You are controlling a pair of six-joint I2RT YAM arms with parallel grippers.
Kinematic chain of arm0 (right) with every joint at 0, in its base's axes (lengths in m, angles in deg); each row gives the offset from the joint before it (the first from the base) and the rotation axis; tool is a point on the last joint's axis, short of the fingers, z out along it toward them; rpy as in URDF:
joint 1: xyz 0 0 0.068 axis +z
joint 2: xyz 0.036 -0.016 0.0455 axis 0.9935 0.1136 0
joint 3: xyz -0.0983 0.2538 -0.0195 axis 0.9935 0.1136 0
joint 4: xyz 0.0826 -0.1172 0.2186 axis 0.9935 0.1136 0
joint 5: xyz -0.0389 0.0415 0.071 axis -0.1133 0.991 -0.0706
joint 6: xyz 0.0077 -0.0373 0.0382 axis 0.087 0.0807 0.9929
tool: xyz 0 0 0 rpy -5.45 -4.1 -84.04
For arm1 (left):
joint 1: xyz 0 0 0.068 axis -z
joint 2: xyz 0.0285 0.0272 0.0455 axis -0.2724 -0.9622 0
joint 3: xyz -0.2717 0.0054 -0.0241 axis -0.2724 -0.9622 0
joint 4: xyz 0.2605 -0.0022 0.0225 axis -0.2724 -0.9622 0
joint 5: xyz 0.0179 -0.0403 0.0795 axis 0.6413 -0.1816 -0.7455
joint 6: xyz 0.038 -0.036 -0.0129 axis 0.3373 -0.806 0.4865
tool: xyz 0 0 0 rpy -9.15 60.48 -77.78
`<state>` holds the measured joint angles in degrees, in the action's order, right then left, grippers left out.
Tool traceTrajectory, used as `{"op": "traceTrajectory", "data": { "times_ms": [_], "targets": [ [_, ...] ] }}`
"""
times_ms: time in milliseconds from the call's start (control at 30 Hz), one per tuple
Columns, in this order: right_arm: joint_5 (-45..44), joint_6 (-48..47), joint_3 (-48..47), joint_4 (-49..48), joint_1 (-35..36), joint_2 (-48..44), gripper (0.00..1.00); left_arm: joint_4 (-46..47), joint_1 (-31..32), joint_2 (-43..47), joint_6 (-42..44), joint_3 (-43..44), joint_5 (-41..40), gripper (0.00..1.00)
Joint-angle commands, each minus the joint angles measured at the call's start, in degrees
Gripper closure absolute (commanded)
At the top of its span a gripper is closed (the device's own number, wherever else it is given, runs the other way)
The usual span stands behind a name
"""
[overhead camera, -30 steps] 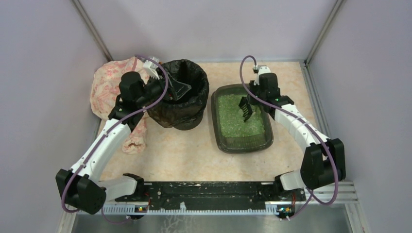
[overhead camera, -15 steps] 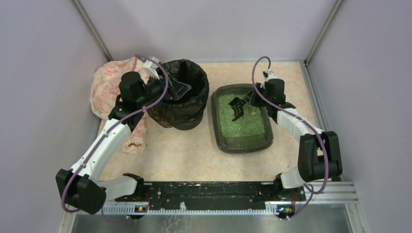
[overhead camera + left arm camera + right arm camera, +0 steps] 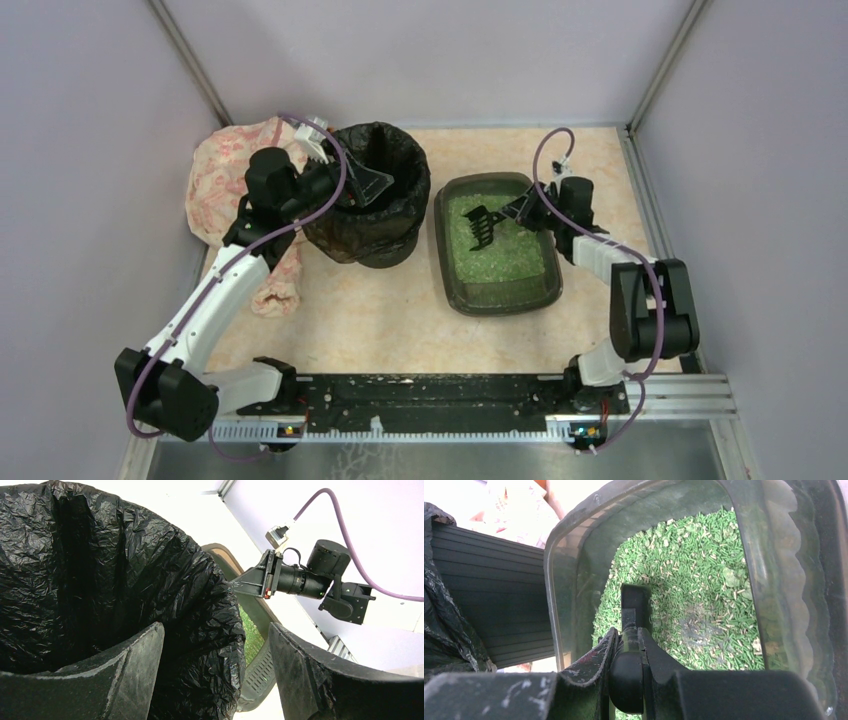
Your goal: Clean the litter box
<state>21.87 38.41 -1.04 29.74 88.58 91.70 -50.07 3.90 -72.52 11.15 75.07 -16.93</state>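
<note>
The litter box (image 3: 448,292) is a dark tray of green litter (image 3: 505,255) right of centre on the table. My right gripper (image 3: 523,208) is shut on the handle of a black slotted scoop (image 3: 482,223), whose head is over the far left part of the litter. In the right wrist view the fingers (image 3: 651,655) clamp the scoop handle (image 3: 634,602), which reaches down into the litter (image 3: 696,590) inside the tray rim (image 3: 574,545). My left gripper (image 3: 368,184) is open, its jaws over the mouth of the bag-lined round bin (image 3: 385,235).
A pink patterned cloth (image 3: 222,185) lies left of the bin and trails toward the front. The bin stands close to the tray's left side, its ribbed wall (image 3: 494,605) showing in the right wrist view. Grey walls enclose the table on three sides.
My right wrist has moved right and toward the near side, and it has swung the scoop left across the litter toward the tray's far left. The left arm has not moved.
</note>
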Motion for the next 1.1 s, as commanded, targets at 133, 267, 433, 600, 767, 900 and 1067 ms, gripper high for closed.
{"op": "traceTrajectory", "data": {
  "times_ms": [133,267,433,600,767,900,1067],
  "targets": [
    [6.3,0.7,-3.0,3.8,-4.8,-8.7,1.00,0.6,-0.5,0.0,0.6,0.5,0.9,0.18],
    [9.2,1.7,-1.4,2.8,-8.7,-10.8,1.00,0.8,-0.5,-0.1,0.4,0.4,1.2,0.18],
    [11.6,2.7,0.5,2.2,-11.6,-13.0,1.00,1.1,-0.5,-0.3,0.1,0.3,1.7,0.18],
    [20.2,13.0,6.9,-12.3,-18.1,-12.7,1.00,1.1,-0.5,-0.5,0.1,0.2,1.7,0.18],
    [25.1,20.5,12.0,-24.7,-23.0,-10.3,1.00,1.0,-0.5,-0.3,0.2,0.2,1.4,0.18],
    [25.4,22.7,13.4,-29.0,-23.7,-10.1,1.00,1.1,-0.5,-0.5,0.2,0.2,1.5,0.18],
    [25.8,27.4,14.8,-36.7,-21.4,-8.6,1.00,1.2,-0.5,-0.7,0.1,0.2,1.8,0.18]
  ]
}}
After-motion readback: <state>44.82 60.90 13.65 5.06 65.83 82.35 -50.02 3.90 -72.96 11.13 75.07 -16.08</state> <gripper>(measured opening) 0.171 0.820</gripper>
